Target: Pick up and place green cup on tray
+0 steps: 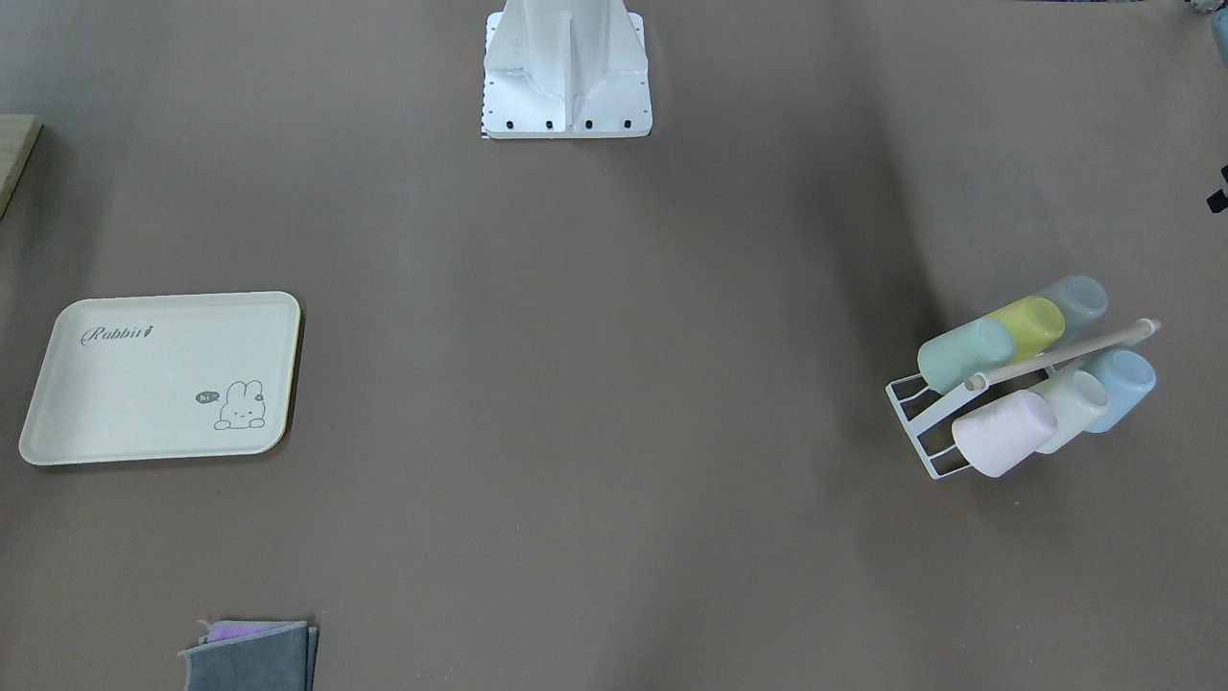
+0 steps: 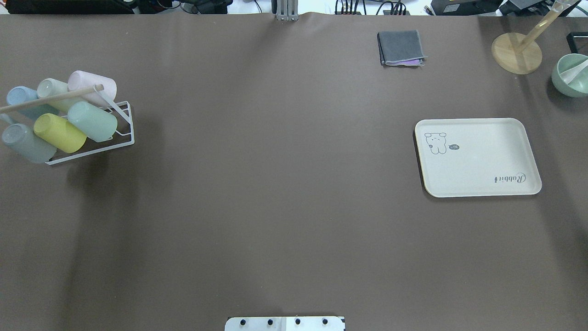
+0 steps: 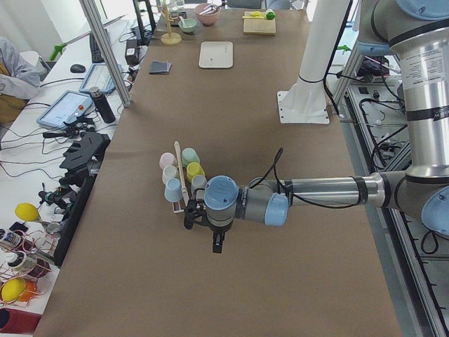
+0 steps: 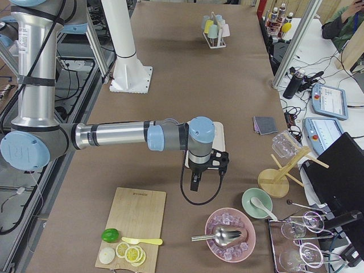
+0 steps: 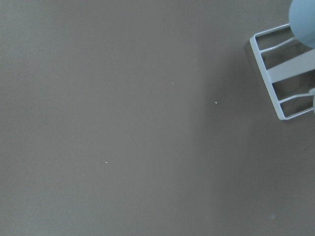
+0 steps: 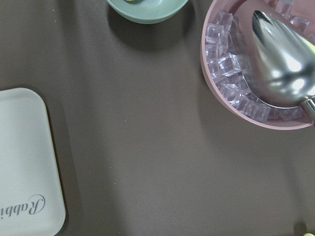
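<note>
- Cups lie tilted in two rows on a white wire rack (image 2: 125, 137) near the left end of the desk (image 2: 275, 193), towards its far edge, with a wooden rod (image 2: 50, 98) running between the rows.
- The green cup (image 2: 93, 121) is the end cup of the row nearer the robot, on the side towards the desk's middle. It touches the yellow-green cup (image 2: 59, 132), and the grey-blue cup (image 2: 24, 143) comes after that.
- The other row holds pink, cream and light blue cups.
- The tray (image 2: 482, 161) lies flat and bare near the right end of the desk, well apart from the rack.
- The left claw (image 3: 217, 243) hangs above the desk close to the rack, touching nothing. I cannot tell how wide it stands.
- The right claw (image 4: 195, 182) hangs by the tray's short edge nearest the right end. Its opening cannot be told either.
- A pink bowl (image 6: 216, 93) of ice cubes with a metal scoop (image 6: 283, 59) sits at the desk's right end.
</note>
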{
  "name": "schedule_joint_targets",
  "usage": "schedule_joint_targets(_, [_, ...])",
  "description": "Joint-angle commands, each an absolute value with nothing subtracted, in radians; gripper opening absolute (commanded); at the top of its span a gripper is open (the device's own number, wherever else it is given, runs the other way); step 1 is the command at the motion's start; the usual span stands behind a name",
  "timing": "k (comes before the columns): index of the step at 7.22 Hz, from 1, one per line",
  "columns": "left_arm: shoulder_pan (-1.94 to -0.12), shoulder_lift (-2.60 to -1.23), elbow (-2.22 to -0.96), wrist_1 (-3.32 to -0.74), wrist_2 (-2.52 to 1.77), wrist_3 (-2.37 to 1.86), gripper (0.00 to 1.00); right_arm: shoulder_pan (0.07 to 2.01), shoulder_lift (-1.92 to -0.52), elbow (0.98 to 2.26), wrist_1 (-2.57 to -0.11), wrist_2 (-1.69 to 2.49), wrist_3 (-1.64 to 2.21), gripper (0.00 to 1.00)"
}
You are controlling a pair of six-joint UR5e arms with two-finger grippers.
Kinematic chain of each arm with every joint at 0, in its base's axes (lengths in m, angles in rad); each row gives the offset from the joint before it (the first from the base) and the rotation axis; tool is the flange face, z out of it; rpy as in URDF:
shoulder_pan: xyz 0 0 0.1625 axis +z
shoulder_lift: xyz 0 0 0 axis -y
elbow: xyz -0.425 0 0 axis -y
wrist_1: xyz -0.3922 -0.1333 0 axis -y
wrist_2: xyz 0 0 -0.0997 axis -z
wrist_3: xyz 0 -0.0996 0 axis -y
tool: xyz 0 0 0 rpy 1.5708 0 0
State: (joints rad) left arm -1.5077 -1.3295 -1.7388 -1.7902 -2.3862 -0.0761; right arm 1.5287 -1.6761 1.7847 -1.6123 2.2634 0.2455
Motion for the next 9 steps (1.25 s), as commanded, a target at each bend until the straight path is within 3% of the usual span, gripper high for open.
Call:
schedule_joint_targets(1, [-1.493, -1.33, -1.805, -1.678, -2.25, -0.072, 0.98, 1.529, -1.666, 1.781, -1.614, 2.264, 0.247, 1.0])
schedule_joint_targets(6, [-1.468, -1.413, -1.866, -1.651, -2.164, -0.075, 0.98, 1.529, -1.663, 1.77, -1.609, 2.293, 0.249, 1.0])
schedule_joint_targets(9, [-1.401, -1.515, -1.926, -1.339, -2.151, -0.074, 0.98, 1.529, -1.666, 1.755, -1.609, 2.301, 0.255, 1.0])
